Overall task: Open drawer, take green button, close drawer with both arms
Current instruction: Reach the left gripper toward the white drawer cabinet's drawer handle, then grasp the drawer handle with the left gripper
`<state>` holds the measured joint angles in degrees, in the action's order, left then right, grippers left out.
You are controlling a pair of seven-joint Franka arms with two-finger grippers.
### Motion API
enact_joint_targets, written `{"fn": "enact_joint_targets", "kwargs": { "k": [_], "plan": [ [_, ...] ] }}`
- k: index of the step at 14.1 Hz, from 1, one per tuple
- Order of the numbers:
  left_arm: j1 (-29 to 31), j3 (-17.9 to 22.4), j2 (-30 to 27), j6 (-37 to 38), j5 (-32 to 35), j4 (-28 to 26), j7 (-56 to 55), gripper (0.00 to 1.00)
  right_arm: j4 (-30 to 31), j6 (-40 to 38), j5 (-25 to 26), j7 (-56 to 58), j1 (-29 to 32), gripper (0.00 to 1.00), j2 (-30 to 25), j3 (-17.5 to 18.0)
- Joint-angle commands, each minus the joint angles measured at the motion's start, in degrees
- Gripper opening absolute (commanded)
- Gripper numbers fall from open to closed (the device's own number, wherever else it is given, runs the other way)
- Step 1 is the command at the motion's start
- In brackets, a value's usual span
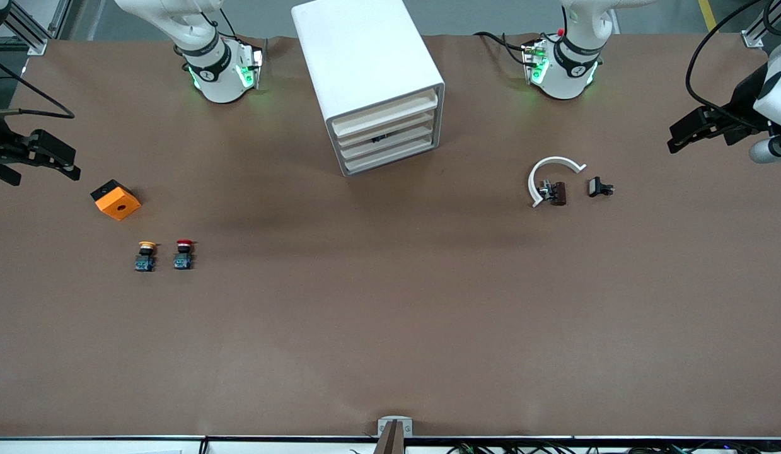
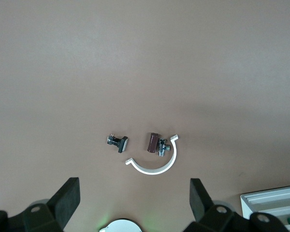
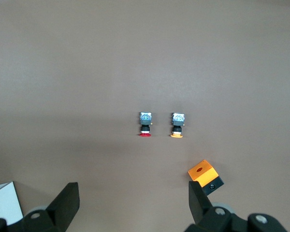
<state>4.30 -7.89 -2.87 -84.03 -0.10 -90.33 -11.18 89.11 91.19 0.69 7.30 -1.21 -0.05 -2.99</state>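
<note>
Both the left gripper (image 1: pixel 683 133) and right gripper (image 1: pixel 50 159) hang released at the tabletop's (image 1: pixel 390 328) ends, and the cabinet (image 1: pixel 371 82) drawers are all closed.

Front view: high camera, across the table (image 1: pixel 390 328) from my two bases, looking steeply down; most of the brown top shows, with the cabinet (image 1: pixel 371 82) at my edge, mid-length.

Left wrist view: camera on my left wrist, well above the table, facing down past my left gripper (image 2: pixel 134 203). Shared with the front view: white curved clip (image 2: pixel 157 162) (image 1: pixel 549 176), small black part (image 2: pixel 118 142) (image 1: pixel 599 187), a cabinet corner (image 2: pixel 270 203).

Right wrist view: camera on my right wrist, same height and aim, past my right gripper (image 3: pixel 133 205). Shared with the front view: orange block (image 3: pixel 203 174) (image 1: pixel 115 200), red-capped button (image 3: pixel 145 124) (image 1: pixel 183 254), yellow-capped button (image 3: pixel 177 125) (image 1: pixel 145 255).
</note>
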Motion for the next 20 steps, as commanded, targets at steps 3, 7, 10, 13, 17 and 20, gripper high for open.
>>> {"fn": "enact_joint_targets", "kwargs": {
  "k": [3,7,10,13,17,20],
  "plan": [
    [0.09,-0.20,0.59,1.50,0.27,1.74,-0.25,1.00,-1.22,-0.31,-0.87,0.35,0.33,1.00,0.23,-0.08],
    [-0.08,-0.28,4.96,1.41,-0.34,1.74,-0.34,1.00,-1.31,-0.31,-0.87,0.35,0.33,1.00,0.23,-0.08],
    [-1.92,-0.37,13.03,0.62,-0.78,2.96,-0.60,1.00,-1.40,-0.31,-0.87,0.35,0.33,1.00,0.23,-0.08],
    [-5.07,-0.28,21.31,-1.92,-1.74,5.95,-3.83,1.00,-1.40,-0.31,-0.87,0.35,0.33,1.00,0.23,-0.08],
    [-9.92,-0.37,28.43,-4.04,-5.08,6.57,-23.06,1.00,-1.66,-0.04,-1.05,0.26,0.42,1.00,0.23,-0.17],
    [-14.31,-0.37,33.09,-6.76,-10.69,6.57,-39.99,1.00,-1.75,-0.04,-1.22,0.26,0.51,1.00,0.23,-0.08]
  ]
}}
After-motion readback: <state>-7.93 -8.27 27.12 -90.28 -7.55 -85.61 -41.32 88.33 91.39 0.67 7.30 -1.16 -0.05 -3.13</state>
